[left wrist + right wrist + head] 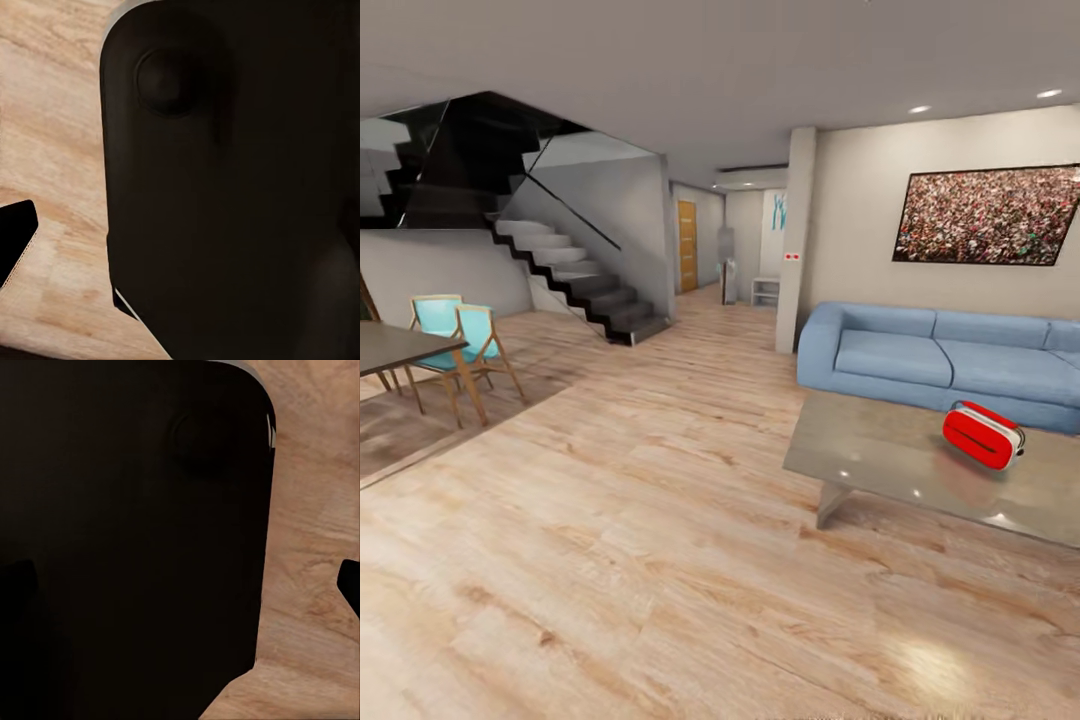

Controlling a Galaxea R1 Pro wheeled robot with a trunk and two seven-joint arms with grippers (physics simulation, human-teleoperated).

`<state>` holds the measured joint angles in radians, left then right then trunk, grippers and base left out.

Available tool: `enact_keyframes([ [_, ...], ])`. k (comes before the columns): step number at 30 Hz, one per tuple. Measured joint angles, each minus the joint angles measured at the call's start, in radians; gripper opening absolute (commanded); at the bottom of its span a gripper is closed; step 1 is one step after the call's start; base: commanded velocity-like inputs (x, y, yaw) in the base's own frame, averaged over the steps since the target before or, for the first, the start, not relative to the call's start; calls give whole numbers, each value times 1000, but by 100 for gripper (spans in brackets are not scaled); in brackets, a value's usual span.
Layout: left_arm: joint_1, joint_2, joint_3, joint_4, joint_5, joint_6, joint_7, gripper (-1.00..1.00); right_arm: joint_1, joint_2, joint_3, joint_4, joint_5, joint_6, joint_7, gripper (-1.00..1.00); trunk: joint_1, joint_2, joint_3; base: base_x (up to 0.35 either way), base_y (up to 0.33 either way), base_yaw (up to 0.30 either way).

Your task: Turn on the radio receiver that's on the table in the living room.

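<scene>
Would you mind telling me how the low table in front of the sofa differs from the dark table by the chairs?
The low table has a glossy grey-taupe top that reflects light; the dark table looks matte and much darker. The low table sits near the floor before the blue sofa, while the dark table stands higher, with turquoise chairs beside it. The low table carries the red radio receiver; the dark table's visible part carries nothing. Both stand on the wood floor.

No readable text or labels anywhere
</scene>
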<state>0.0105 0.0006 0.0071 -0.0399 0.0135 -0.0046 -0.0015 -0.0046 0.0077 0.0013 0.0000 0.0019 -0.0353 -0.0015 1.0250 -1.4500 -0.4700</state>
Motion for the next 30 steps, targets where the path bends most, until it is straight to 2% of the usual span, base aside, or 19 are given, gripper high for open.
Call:
enact_keyframes([
  [30,0,1,2,0,6,-17,2,100,0,0,4,0,7,0,0,100,0,0,0,0,0,-284],
])
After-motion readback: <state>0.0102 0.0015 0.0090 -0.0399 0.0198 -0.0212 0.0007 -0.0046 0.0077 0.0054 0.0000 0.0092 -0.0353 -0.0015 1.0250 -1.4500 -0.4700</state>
